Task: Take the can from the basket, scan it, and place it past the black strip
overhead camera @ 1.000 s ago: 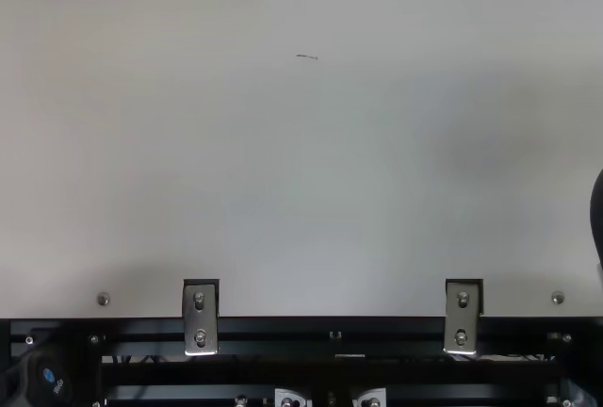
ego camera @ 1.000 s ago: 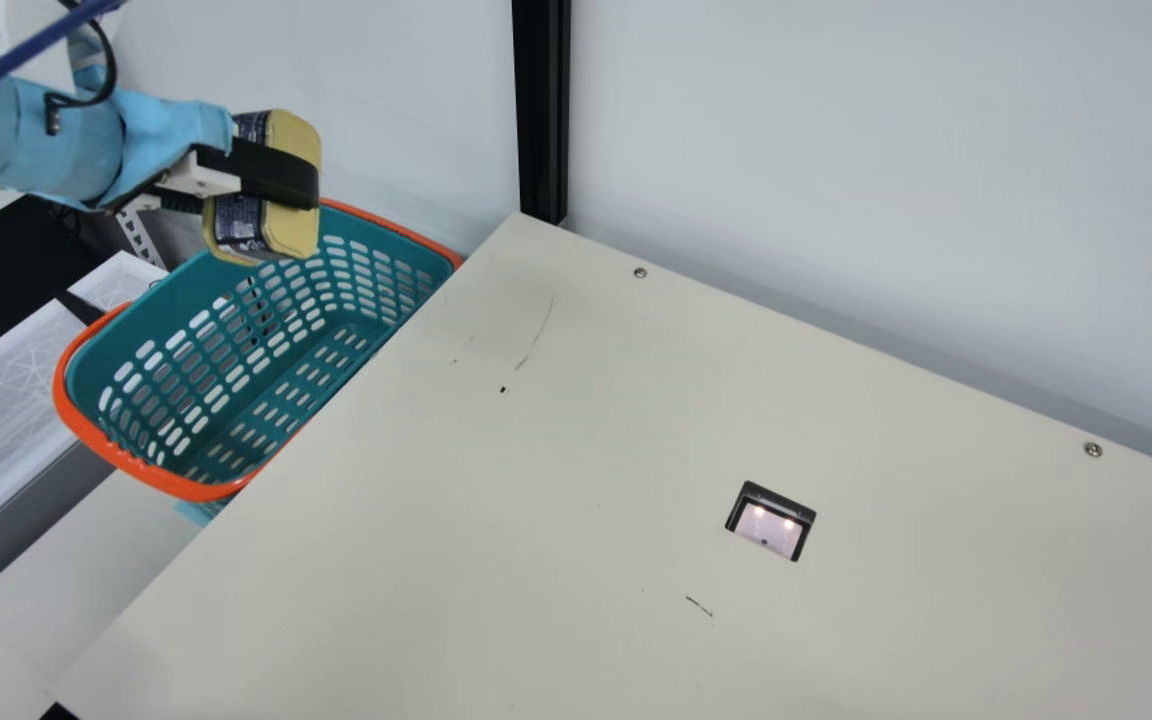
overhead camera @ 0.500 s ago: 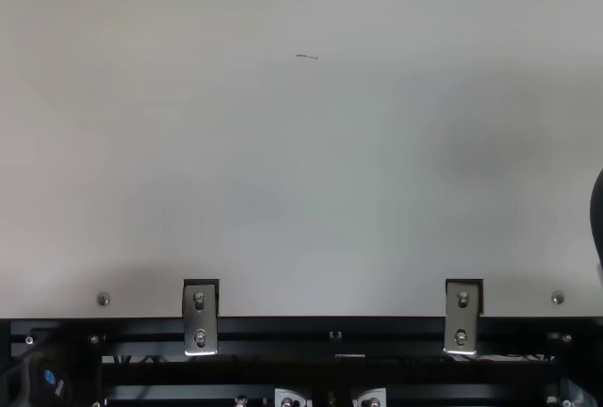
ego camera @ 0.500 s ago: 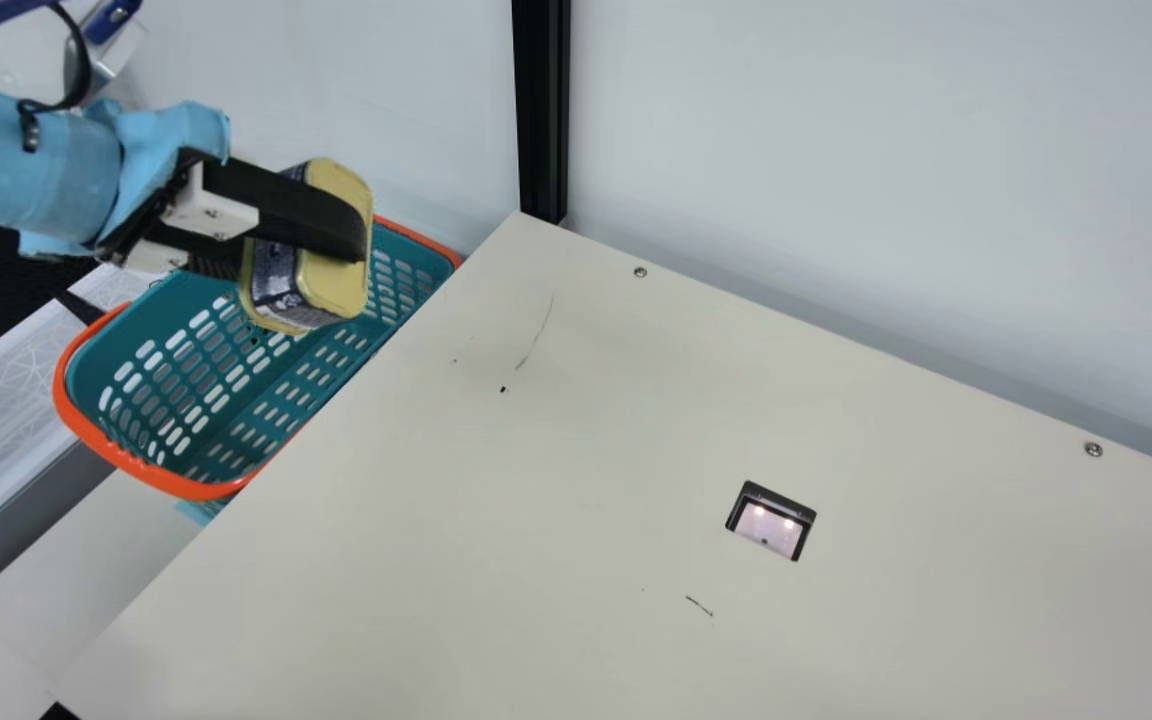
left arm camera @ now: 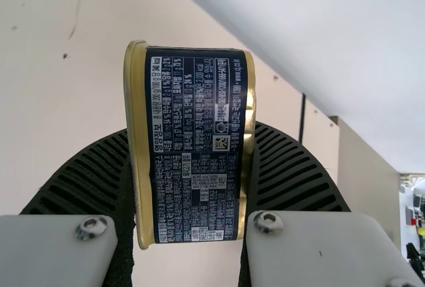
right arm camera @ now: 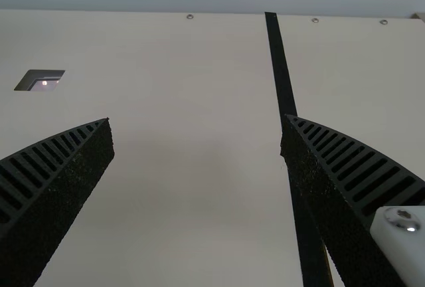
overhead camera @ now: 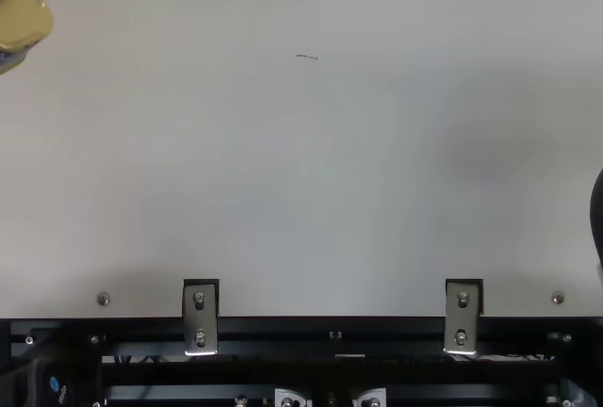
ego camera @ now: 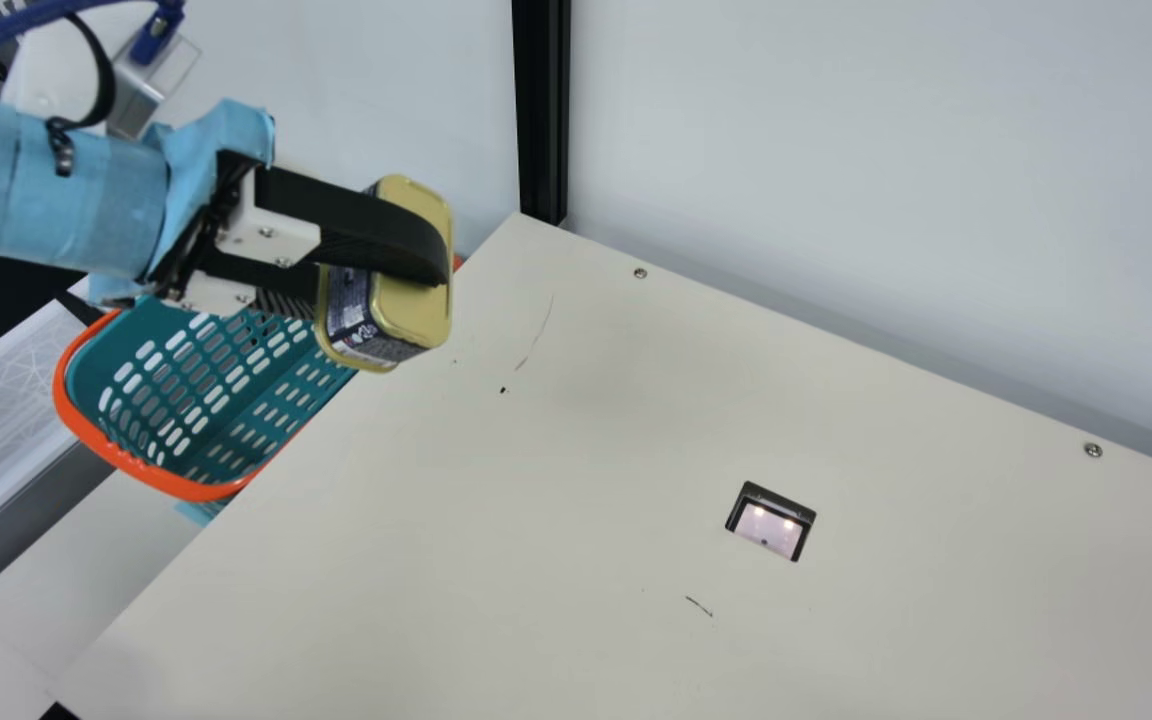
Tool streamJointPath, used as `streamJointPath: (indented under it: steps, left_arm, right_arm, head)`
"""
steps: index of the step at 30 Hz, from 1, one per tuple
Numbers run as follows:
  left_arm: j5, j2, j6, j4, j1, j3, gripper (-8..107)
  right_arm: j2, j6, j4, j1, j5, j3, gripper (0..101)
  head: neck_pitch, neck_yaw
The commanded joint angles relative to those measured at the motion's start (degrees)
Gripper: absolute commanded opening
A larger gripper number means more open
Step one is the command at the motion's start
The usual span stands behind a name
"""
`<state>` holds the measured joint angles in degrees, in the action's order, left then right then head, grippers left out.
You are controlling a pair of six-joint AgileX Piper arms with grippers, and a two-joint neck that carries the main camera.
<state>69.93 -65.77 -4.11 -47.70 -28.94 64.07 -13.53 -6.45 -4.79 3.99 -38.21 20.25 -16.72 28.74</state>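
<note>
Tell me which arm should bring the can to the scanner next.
Left, I'd judge: its end effector holds the can in the air. The right end effector is open and empty; using it would likely need a handover before the scanner.

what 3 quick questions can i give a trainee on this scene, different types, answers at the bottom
1. Multiple choice: which gripper holds the gold metal can with a navy label?
a) left gripper
b) right gripper
c) neither

2. True or false: the can is resting at the bottom of the teal plastic basket with an orange rim.

3. Fill in the blank: the small, dark-framed scanner window with two lit spots is set into the flat cream ____.

Key: 1 a; 2 false; 3 table
</note>
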Motion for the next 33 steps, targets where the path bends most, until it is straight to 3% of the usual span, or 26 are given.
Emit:
streamJointPath:
  steps: [1,12,33]
  left_arm:
    - [0.00,0.00,0.00,0.00,0.00,0.00,10]
    - [-0.03,-0.31,0.83,0.19,0.64,-0.07,10]
    - [-0.03,-5.68,25.61,-10.78,5.37,3.56,10]
  right_arm:
    - [0.00,0.00,0.00,0.00,0.00,0.00,101]
    - [0.00,0.00,0.00,0.00,0.00,0.00,101]
    - [0.00,0.00,0.00,0.00,0.00,0.00,101]
  head:
    - [-1.30,0.95]
    - [-1.30,0.95]
    - [-1.30,0.95]
